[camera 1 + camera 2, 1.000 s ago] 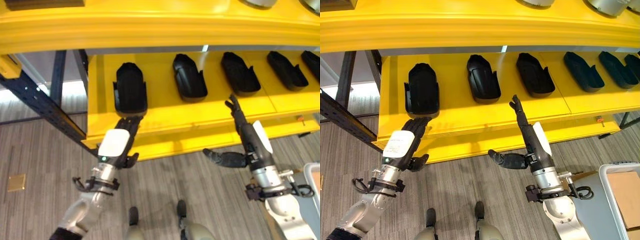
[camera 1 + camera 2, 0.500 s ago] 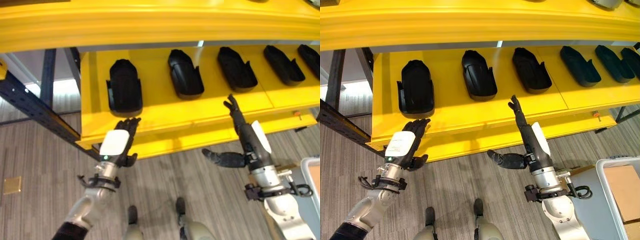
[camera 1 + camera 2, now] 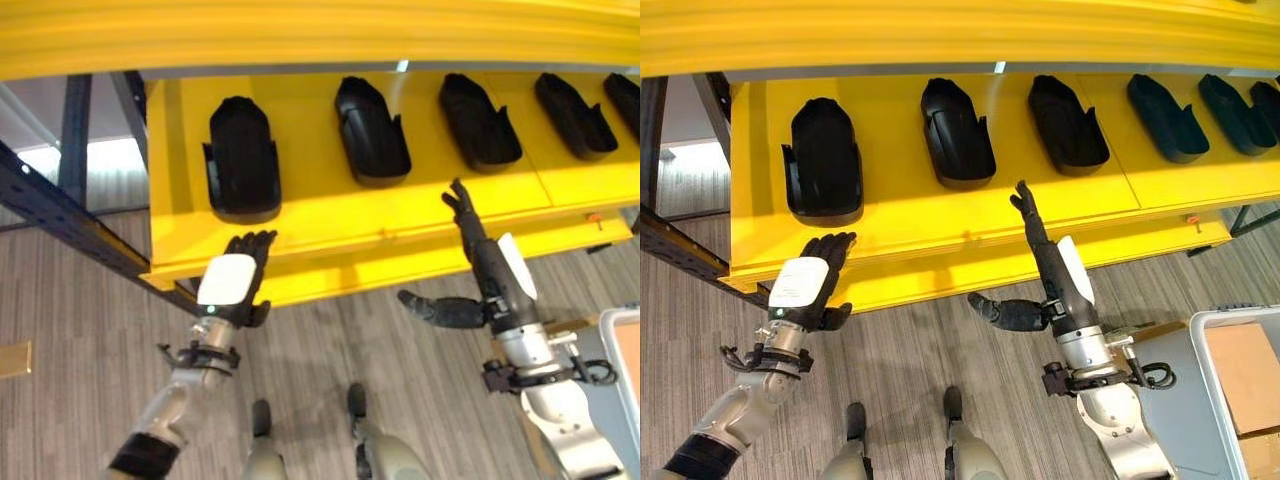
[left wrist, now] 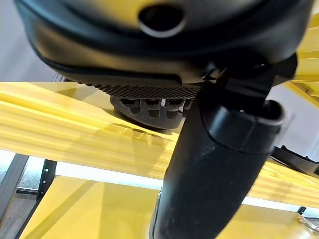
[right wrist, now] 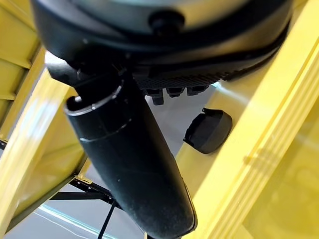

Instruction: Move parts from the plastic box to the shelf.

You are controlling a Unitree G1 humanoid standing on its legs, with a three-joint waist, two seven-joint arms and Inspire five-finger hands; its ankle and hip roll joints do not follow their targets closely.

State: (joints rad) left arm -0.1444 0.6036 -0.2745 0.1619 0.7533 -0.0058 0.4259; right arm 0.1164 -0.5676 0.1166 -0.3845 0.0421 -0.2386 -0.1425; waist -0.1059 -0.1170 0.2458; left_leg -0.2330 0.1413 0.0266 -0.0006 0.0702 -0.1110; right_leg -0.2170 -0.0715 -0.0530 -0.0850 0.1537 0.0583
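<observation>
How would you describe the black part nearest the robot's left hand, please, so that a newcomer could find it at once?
Start at the yellow shelf, where a row of black moulded parts lies. Go to the robot's left end of that row: the end part, just beyond the open left hand. It lies squarer to the shelf's front edge than its slanted neighbours.

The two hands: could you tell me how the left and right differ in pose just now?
The left hand faces palm-down, white-covered back up, by the shelf edge; the right hand stands edge-on, fingers reaching over the shelf, thumb splayed sideways. The left sits below the leftmost part; the right, between the second and third. Both are open and empty.
</observation>
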